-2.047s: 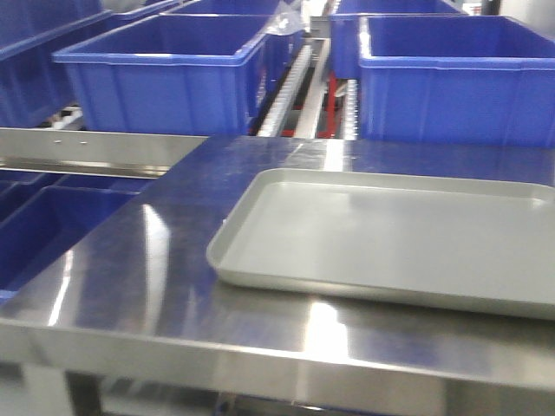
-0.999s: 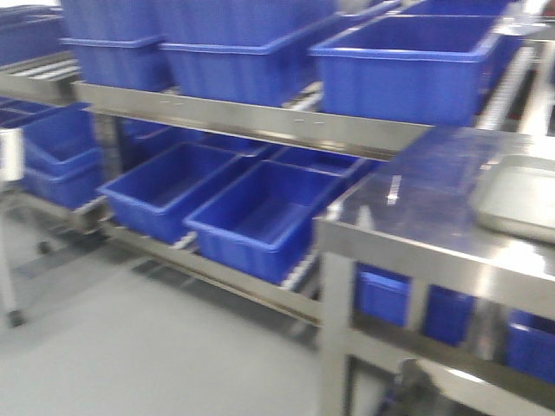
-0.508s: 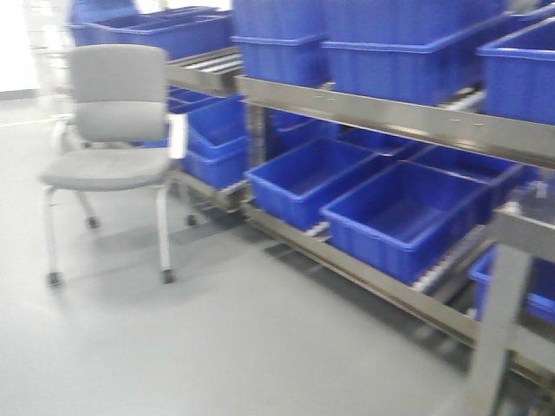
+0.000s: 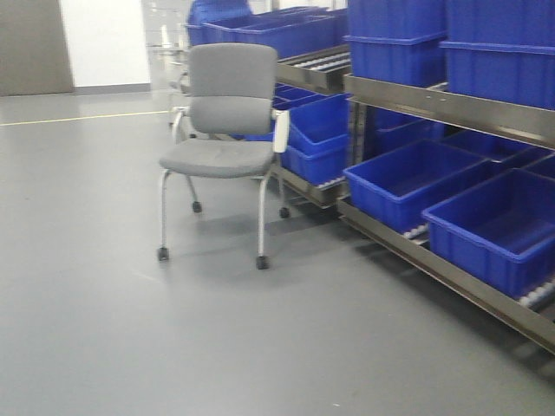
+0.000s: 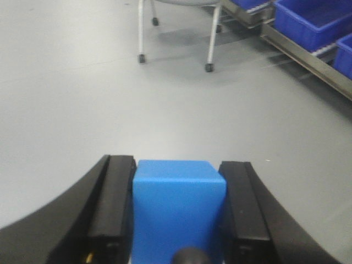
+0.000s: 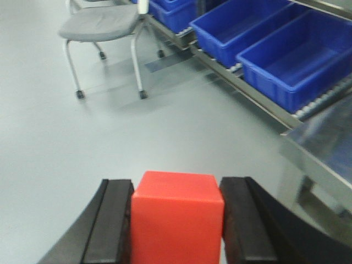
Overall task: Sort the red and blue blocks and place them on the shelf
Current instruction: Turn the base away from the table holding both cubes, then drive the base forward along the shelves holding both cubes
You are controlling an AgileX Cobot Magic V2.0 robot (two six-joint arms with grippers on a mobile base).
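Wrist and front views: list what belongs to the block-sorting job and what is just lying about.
Job: blue block in left gripper, red block in right gripper, shelf.
Lying about: grey chair, blue bins.

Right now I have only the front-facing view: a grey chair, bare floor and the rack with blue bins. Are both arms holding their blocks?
Observer: The left gripper is shut on the blue block, with a pad against each side.
Operator: And the right one?
Observer: The right gripper is shut on the red block in the same way.
Operator: Is anything near that arm?
Observer: A steel table shows at the right edge of the right wrist view.
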